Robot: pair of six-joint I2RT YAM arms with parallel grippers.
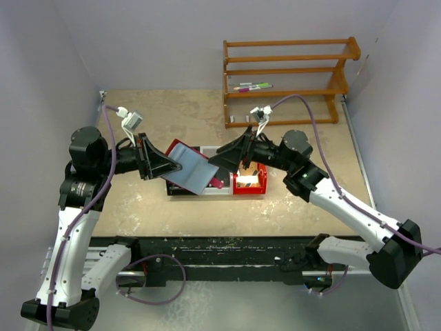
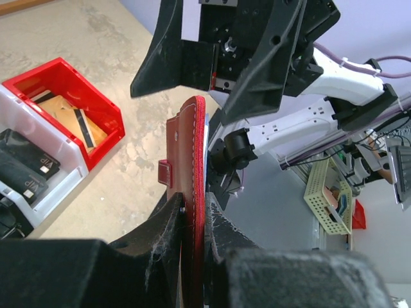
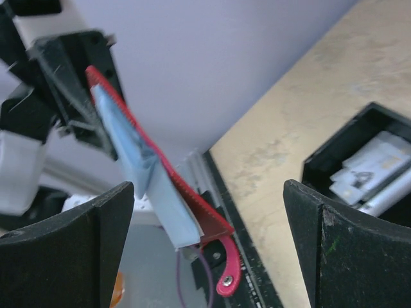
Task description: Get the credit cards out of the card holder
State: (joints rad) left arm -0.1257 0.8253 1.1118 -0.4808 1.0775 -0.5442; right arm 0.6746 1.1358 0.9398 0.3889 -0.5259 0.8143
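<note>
My left gripper (image 1: 165, 167) is shut on the left edge of the maroon card holder (image 1: 193, 169) and holds it open in the air above the bins, blue-grey sleeves up. In the left wrist view the card holder (image 2: 192, 154) stands edge-on between my shut fingers (image 2: 168, 224). My right gripper (image 1: 222, 160) is open and empty beside the holder's right edge. In the right wrist view the holder (image 3: 151, 176) and its red strap (image 3: 229, 269) lie between the wide-open fingers (image 3: 70, 250). Tan credit cards (image 2: 63, 110) lie in the red bin (image 2: 103, 106). No card shows in the sleeves.
A red bin (image 1: 258, 189), a white bin (image 2: 61, 154) with black VIP cards (image 2: 26, 168) and a black bin (image 3: 334, 157) with white items sit in a row under the holder. A wooden rack (image 1: 289, 76) with markers (image 1: 252, 87) stands at the back right.
</note>
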